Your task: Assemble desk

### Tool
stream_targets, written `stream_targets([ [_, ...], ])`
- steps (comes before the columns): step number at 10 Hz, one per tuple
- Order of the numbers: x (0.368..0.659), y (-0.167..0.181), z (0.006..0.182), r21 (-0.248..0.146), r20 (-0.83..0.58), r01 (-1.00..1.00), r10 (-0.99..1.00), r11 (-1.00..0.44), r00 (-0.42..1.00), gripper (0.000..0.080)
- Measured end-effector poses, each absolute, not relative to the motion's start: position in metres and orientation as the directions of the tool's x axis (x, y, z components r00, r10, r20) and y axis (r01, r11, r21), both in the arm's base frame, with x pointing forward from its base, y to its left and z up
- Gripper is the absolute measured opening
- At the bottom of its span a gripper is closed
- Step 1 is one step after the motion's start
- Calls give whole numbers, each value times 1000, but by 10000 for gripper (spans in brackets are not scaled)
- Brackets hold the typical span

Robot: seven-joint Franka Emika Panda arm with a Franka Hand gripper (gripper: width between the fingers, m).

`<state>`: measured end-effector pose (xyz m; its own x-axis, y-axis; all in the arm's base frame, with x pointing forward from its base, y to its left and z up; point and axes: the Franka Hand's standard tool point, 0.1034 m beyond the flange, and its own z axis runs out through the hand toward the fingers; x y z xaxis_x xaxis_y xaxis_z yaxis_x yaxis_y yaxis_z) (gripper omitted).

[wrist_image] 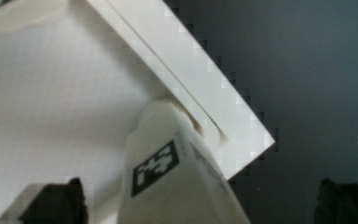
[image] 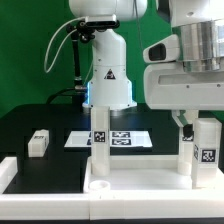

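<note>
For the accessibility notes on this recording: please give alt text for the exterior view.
An open pincer hangs around the top of an upright leg on the tabletop, at the exterior view's right; a second leg stands upright toward that view's left. Behind, a third leg lies on the black table near the marker board.

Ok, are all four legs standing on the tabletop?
No, one leg lies loose on the black table, off the tabletop.

The arm (image: pixel 108 60) is glossy white and rounded, with a black triangular marking (image: pixel 109 75) on its column. A white cable (image: pixel 56 48) loops beside it; the fingertips (wrist_image: pixel 51 205) are dark.
</note>
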<state>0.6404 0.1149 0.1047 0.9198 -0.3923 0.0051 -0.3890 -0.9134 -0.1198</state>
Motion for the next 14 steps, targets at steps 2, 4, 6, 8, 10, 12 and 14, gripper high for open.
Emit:
stream_targets([
  [2,642,113,105,-112,-1,-317,-319,-942,948,649],
  [4,642,113,104,-111,-5,-350,-351,-930,936,639],
  [6,641,113,104,-109,-21,-473,-474,-874,880,292],
  [8,641,110,103,-101,-37,-595,-595,-797,803,292],
  [10,641,109,104,-88,-60,-785,-784,-613,618,292],
  [12,642,107,104,-80,-136,-969,-961,-234,243,292],
  [14,642,107,103,-66,-189,-996,-981,56,-43,291],
])
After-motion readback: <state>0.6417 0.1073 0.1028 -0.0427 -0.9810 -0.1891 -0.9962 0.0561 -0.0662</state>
